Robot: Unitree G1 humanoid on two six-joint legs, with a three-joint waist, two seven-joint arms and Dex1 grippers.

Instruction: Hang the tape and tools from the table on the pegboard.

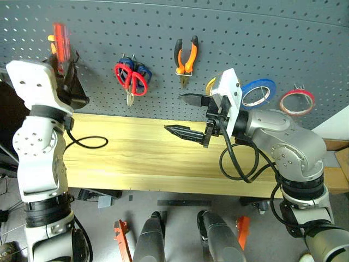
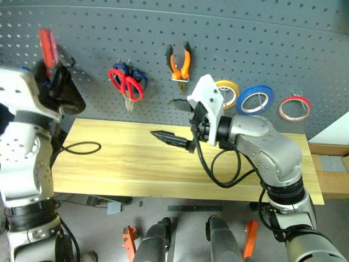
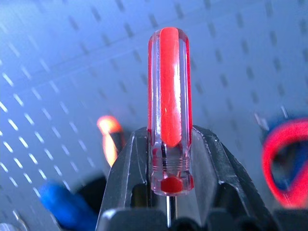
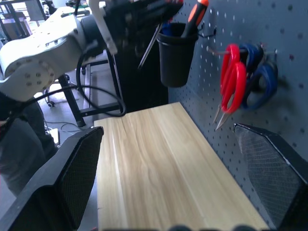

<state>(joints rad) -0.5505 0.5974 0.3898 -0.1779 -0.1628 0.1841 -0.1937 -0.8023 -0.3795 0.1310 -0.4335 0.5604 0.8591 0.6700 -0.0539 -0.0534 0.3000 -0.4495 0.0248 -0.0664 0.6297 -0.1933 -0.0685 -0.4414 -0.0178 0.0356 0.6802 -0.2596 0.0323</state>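
At the left edge of the head view, nearest the camera, the left gripper (image 1: 64, 68) is raised with its fingers clamped on a slim screwdriver (image 1: 60, 41) with a clear red handle, pointing up toward the upper left corner. Right of centre, the right gripper (image 1: 188, 115) hangs over the table (image 1: 136, 158) with its fingers spread wide and holding nothing. The light-wood tabletop carries none of the tools or tape. Behind it, on the pegboard (image 1: 109, 33), the red-handled scissors (image 1: 131, 81) hang left of centre in front of a blue-handled pair, the orange-and-black pliers (image 1: 185, 59) hang at centre, and the red tape roll (image 1: 297, 102) hangs at far right. Judging by this, only the screwdriver remains to be placed, probably in the black cup (image 4: 176, 53).
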